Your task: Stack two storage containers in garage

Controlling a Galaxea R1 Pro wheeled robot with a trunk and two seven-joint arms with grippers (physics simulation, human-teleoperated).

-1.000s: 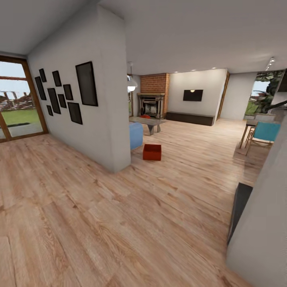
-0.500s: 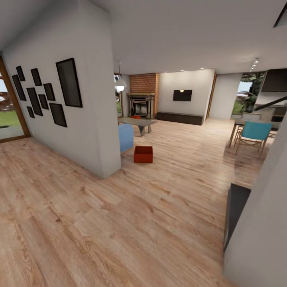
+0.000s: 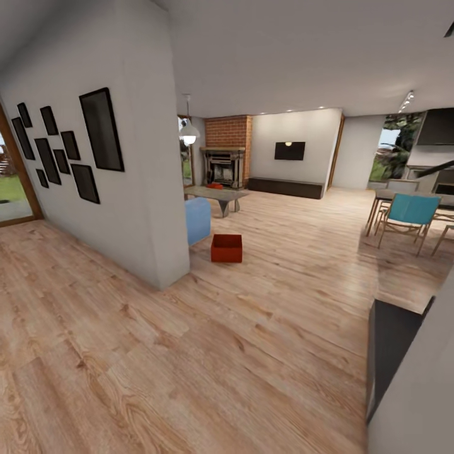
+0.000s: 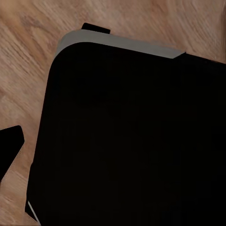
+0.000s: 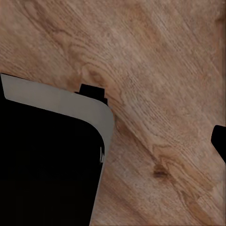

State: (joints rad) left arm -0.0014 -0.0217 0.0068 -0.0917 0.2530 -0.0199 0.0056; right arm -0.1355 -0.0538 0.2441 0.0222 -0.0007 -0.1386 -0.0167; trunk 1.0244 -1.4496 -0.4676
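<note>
Storage container [image 3: 226,248]: a plain red-orange rectangular bin with an open top and straight walls. It stands upright on the light wood plank floor [image 3: 189,353] of the living room, just beside the near end of the blue sofa [image 3: 197,220] and near the corner of the white partition wall [image 3: 151,208]. Nothing rests on it or touches it from above.

Behind the container stands a low grey table [image 3: 217,194] carrying a small red object [image 3: 214,185], too small to identify. Further back are the red brick fireplace [image 3: 225,154] and a wall TV [image 3: 289,151]. Black picture frames [image 3: 63,151] hang on the partition wall. A blue chair [image 3: 407,217] stands at the right side of the room.

Arm pose: both wrist cameras look down at the wood planks, each over a dark rounded panel with a pale edge [image 4: 132,141] [image 5: 47,160], apparently part of the robot's own body.

End effectors: a dark tip shows at the frame edge of the left wrist view [image 4: 8,143] and of the right wrist view [image 5: 220,141]. Finger spacing cannot be determined for either gripper. Neither contacts the container.
</note>
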